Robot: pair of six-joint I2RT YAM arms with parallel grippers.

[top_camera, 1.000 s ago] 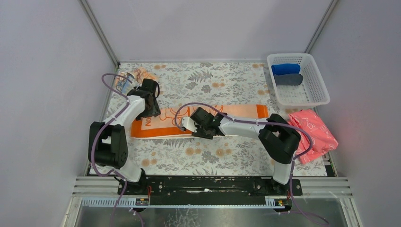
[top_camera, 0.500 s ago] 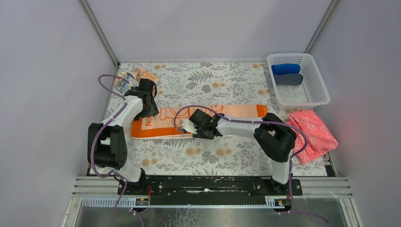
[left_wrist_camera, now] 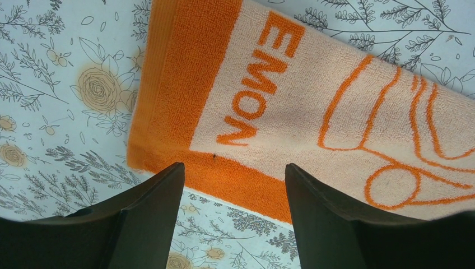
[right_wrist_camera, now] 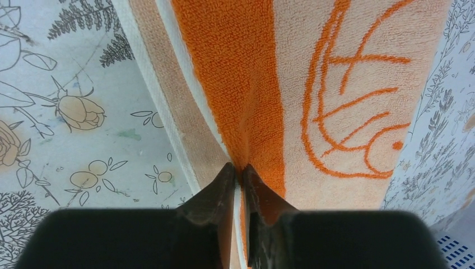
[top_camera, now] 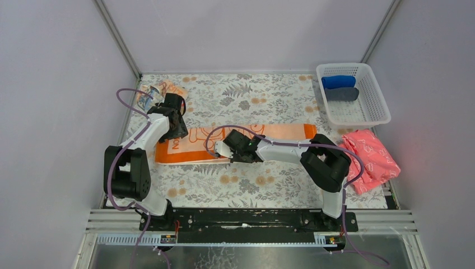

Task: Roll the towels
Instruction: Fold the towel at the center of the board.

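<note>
The orange-bordered towel [top_camera: 291, 133] lies flat and long across the middle of the table. It also shows in the left wrist view [left_wrist_camera: 313, 95] with orange lettering, and in the right wrist view [right_wrist_camera: 347, 67]. My left gripper [top_camera: 179, 133] is open [left_wrist_camera: 234, 171], its fingers just above the towel's left end and straddling its orange border. My right gripper [top_camera: 228, 151] is shut [right_wrist_camera: 239, 168] on the towel's near orange edge, which is pinched into a small ridge. The pale peach printed towel [top_camera: 167, 88] lies crumpled in the far left corner.
A white basket [top_camera: 369, 115] at the far right holds a blue roll [top_camera: 339, 82] and a dark grey roll [top_camera: 341, 94]. A pink patterned cloth [top_camera: 372, 157] lies in front of the basket at the right edge. Walls enclose the flowered table.
My right gripper has closed on the towel's near edge. My left gripper stayed almost still.
</note>
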